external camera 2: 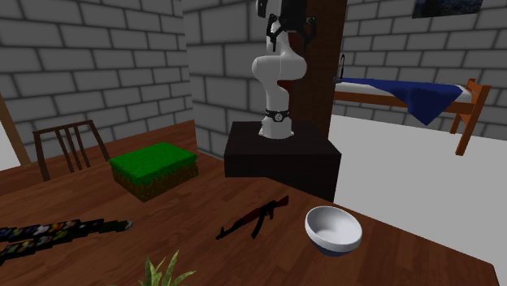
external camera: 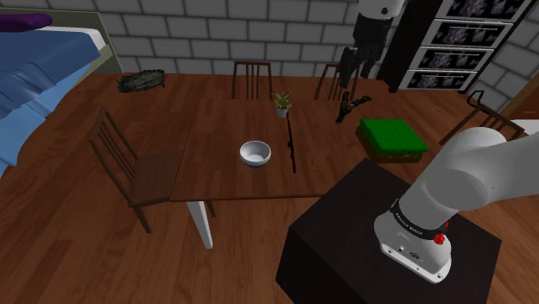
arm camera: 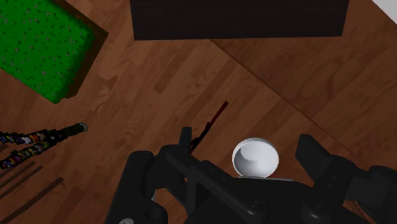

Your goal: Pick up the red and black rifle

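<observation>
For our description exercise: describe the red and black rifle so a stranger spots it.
Find the brown wooden table by the black box stand. On it, beside the round white bowl, lies the slim red and black rifle, long and flat, unlike the upright green potted plant.

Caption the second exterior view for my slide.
Slim red-and-black rifle lies beside white bowl on brown wooden table.

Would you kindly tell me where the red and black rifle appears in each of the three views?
Shoulder view: the rifle lies on the table, just right of the white bowl.
Second exterior view: the rifle lies on the table, just left of the white bowl.
Wrist view: the rifle lies beside the white bowl, on the green block's side.
Shared landmark: the white bowl.
</observation>
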Controlling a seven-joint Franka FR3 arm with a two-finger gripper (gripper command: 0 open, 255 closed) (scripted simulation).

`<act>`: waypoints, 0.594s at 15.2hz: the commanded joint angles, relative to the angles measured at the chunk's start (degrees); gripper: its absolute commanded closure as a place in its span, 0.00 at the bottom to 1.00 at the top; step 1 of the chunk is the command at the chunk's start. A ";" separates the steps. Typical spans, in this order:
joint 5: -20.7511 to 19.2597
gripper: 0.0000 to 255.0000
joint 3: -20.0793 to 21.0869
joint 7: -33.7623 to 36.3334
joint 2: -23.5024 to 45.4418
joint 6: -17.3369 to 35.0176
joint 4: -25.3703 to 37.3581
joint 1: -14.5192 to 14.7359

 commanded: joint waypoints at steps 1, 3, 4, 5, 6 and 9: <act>0.00 0.00 0.00 0.00 0.00 0.00 0.00 0.00; 0.09 0.00 0.17 1.64 1.79 4.62 -2.38 -0.57; 0.13 0.00 0.27 2.45 2.84 6.96 -3.45 -0.87; 0.14 0.00 0.35 3.27 3.99 9.33 -4.44 -1.15; 0.15 0.00 0.44 4.08 5.25 11.71 -5.33 -1.45; 0.10 0.00 0.72 6.54 9.64 18.92 -7.49 -2.40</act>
